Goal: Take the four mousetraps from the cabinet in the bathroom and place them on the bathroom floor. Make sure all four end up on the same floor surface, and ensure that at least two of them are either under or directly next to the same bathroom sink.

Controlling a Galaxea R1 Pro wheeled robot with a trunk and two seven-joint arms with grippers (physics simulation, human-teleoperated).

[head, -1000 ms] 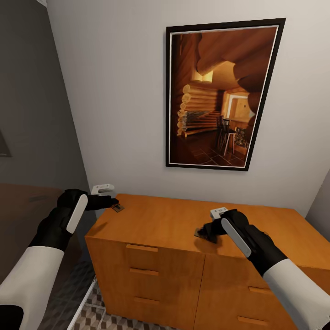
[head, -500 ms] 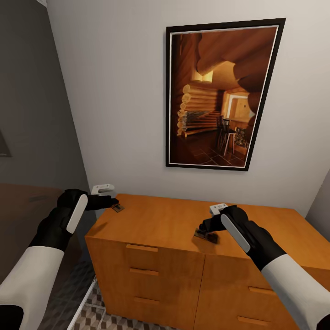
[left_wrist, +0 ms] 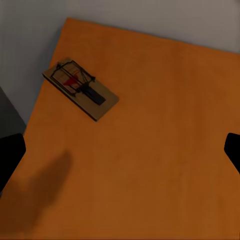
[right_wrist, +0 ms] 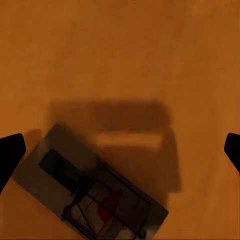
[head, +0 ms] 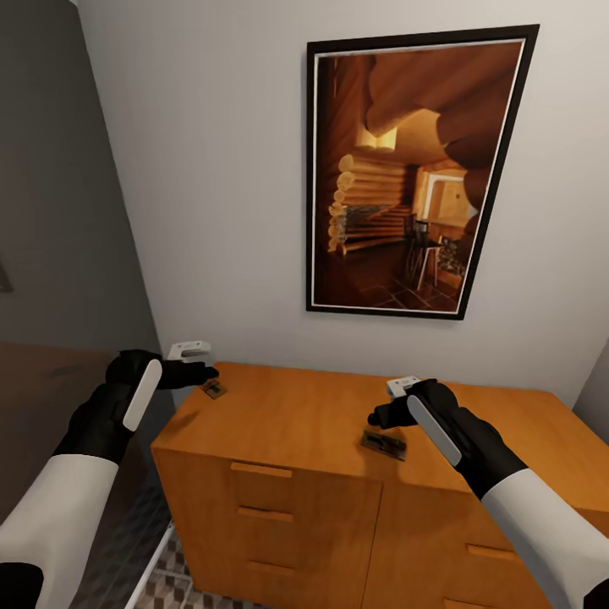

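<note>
I am hovering my right claw (head: 378, 418), spread wide and empty, above a mousetrap (head: 384, 444) on the cabinet (head: 296, 423); it must shift and turn to line up before lowering.

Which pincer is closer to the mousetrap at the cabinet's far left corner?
Left. The left pincer hovers right beside that mousetrap; the right pincer hangs across the cabinet, above another trap.

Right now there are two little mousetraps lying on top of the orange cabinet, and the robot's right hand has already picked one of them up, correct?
Not quite. Two mousetraps do lie on the cabinet, but the right hand holds nothing. The right wrist view shows its fingers spread wide, with the nearer mousetrap flat on the wood below them. The other mousetrap lies near the left hand, also untouched.
</note>
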